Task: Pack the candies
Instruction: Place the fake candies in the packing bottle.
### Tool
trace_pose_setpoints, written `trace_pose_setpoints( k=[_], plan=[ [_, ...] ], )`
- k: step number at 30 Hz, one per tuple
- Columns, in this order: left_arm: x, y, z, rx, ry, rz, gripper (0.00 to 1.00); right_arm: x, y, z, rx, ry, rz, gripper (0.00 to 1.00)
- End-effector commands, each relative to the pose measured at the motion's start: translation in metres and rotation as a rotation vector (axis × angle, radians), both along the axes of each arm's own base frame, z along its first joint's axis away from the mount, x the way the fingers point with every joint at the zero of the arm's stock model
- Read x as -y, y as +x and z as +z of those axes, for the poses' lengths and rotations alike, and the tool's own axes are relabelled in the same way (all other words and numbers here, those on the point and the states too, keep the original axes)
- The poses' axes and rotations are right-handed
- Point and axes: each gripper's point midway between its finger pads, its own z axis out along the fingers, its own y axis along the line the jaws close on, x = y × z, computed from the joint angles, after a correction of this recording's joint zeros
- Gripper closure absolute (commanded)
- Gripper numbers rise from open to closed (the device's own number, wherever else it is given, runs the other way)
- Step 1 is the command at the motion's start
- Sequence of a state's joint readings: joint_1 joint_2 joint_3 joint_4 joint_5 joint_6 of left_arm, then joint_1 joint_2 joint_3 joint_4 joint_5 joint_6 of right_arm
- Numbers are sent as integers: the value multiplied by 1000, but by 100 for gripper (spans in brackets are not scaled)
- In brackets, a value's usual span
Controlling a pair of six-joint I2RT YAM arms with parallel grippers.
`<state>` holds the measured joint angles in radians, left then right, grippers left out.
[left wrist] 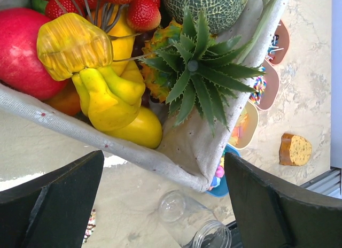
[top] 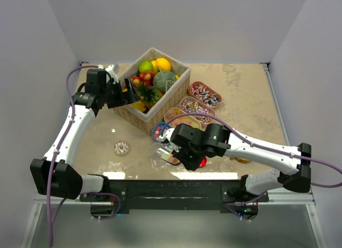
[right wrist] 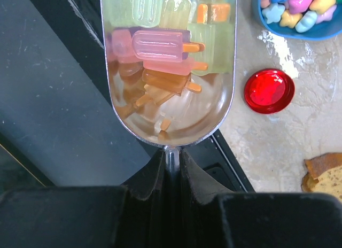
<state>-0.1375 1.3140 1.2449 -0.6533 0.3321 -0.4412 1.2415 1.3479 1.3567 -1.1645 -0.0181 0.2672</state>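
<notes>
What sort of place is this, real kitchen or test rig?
Looks like a lab test cell, not a kitchen: plain white walls box in a table, two robot arms are bolted at its edge, and the basket of fruit and trays of candies look staged.

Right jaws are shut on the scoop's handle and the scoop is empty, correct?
Not quite. The right gripper does have its jaws shut on the handle of the scoop, but the scoop is not empty: it carries pastel popsicle-shaped candies. The right wrist view shows this.
</notes>
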Motion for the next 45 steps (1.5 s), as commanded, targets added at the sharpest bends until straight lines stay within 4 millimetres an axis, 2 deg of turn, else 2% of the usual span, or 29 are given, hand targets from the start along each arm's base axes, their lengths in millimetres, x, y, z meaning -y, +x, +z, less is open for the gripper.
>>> trace_pose_setpoints(
  k=[1,11,17,23,28,35,45],
  plan=[
    [-2,4,12,78,12,-9,0,2,0,7,-12,-41,-24,100],
    [0,2,3,73,-3,-8,0,-1,-2,0,-59,-115,-34,100],
    [1,-1,-2,63,-13,-9,0,-5,4,5,-39,-132,-33,100],
    [2,-13,-6,60,-36,-3,0,-8,10,6,-48,-147,-55,100],
    [0,-22,-9,61,-31,-6,0,-2,9,-1,-82,-208,-53,100],
    [-2,-31,-14,62,-31,4,0,0,12,6,-116,-220,-64,100],
    [-5,-29,-18,65,-21,17,0,-3,-3,4,-206,-206,-54,100]
  ],
)
